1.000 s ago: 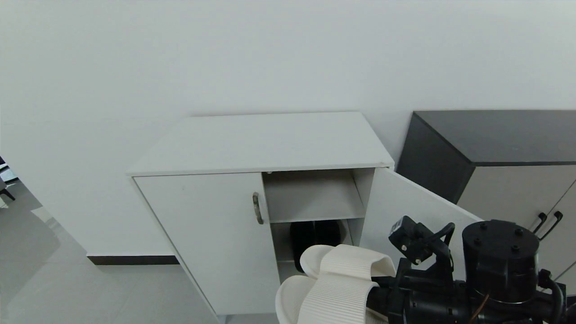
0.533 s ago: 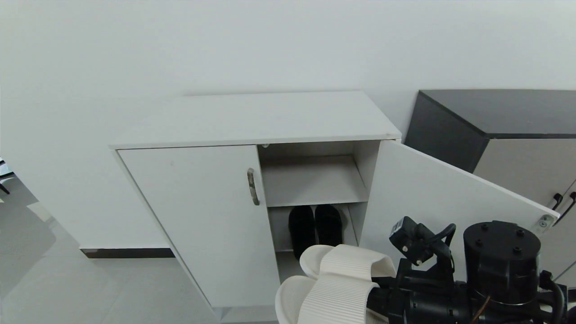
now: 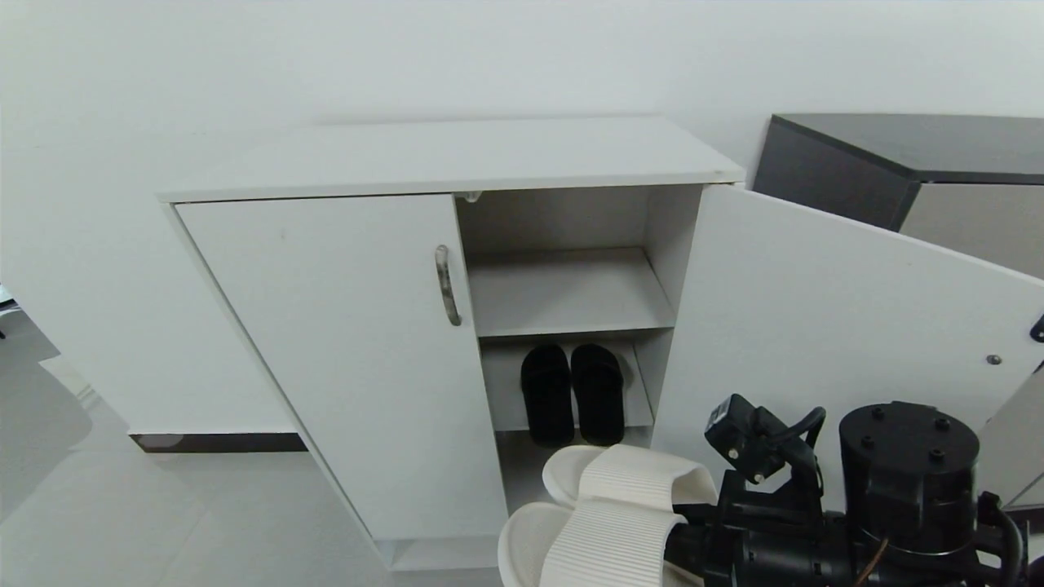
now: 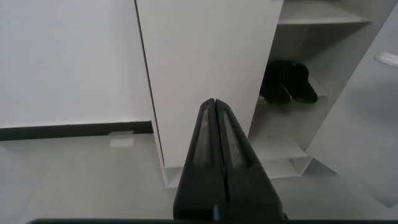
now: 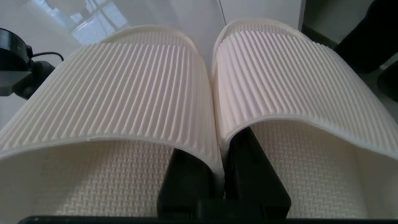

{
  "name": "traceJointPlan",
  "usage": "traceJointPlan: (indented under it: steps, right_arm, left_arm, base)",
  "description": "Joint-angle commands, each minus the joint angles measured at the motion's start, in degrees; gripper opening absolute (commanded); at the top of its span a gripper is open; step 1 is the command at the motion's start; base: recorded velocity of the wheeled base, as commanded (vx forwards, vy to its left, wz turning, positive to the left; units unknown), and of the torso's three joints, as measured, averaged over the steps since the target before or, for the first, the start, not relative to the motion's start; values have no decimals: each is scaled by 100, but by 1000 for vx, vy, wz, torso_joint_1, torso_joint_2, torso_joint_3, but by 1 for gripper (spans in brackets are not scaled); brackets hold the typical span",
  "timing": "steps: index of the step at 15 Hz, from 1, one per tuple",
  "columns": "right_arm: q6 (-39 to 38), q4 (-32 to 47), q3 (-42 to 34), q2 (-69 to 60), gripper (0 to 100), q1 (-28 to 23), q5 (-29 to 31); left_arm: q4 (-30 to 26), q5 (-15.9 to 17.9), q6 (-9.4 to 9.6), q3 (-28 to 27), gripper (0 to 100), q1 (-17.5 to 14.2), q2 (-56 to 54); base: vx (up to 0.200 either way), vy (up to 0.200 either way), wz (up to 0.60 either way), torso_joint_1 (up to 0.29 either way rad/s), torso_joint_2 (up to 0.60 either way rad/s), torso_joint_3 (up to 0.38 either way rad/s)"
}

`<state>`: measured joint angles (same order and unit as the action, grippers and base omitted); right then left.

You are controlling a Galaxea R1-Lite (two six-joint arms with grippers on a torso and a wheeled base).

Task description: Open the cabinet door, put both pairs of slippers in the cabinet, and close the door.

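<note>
A plain white wall (image 3: 408,57) runs across the back of the room, with a dark baseboard (image 3: 216,443) along its foot where it meets the pale grey tiled floor (image 3: 122,522). At the right, a sideboard (image 3: 938,143) with a black top and beige front stands against that wall.

Right arm (image 3: 783,554): matte black casing throughout. Joint housing (image 3: 908,469) is a squat cylinder with a flat round cap carrying several small recessed screws. Boxy camera module (image 3: 736,434) sits on a bracket, with two bright screw heads on its face. A black cable (image 3: 806,417) arches off it; a thin brown wire (image 3: 869,562) runs along the casing below. Left gripper (image 4: 214,107): two black tapered fingers (image 4: 202,146) with grey, finely ribbed faces. Right gripper (image 5: 222,183): plain black, blocky fingers (image 5: 254,174).
</note>
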<state>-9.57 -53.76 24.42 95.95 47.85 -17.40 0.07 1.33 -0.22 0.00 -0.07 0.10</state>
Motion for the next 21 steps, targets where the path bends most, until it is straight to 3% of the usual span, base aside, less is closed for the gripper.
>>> traceJointPlan:
  steps: [1,9,12,13,14,15,16,18,19,21]
  right_arm:
    - [-1,-3,-7,11,0,14,-1]
    - [122,-3,-42,11,0,32,-1]
    - [764,-179,-174,-24,0,348,228]
    - [623,287,415,-42,0,568,1107]
    - [438,1526,1364,-33,0,928,2575]
    - [324,2036,1803,-24,0,1042,3032]
    - [-572,3873,3438,134,0,1464,4174]
    - [-1223,5429,5231,846,0,1658,5914]
    - [-1232,5411,5591,1233,0,1622,6556]
    - [-1144,4814,5741,1611,0,1482,6749]
  left_arm:
    - [1,-1,-4,0,0,-1,-1]
    - [1,-1,-4,0,0,-1,-1]
    - [1,-1,-4,0,0,-1,-1]
    - [1,-1,-4,0,0,-1,-1]
    - [1,-1,4,0,0,-1,8]
    - [1,-1,4,0,0,-1,8]
    - [1,-1,4,0,0,-1,-1]
    - [1,-10,4,0,0,-1,-1]
    - [1,-19,-4,0,0,-1,-1]
    - [1,-10,4,0,0,-1,-1]
  base:
    - [0,0,0,-159,461,305]
    - [0,0,0,-94,347,249]
    - [0,0,0,-6,17,14]
    - [0,0,0,0,0,0]
    - [0,0,0,0,0,0]
    - [0,0,0,0,0,0]
    - [0,0,0,0,0,0]
    - [0,0,0,0,0,0]
    - [0,0,0,0,0,0]
    - [0,0,0,0,0,0]
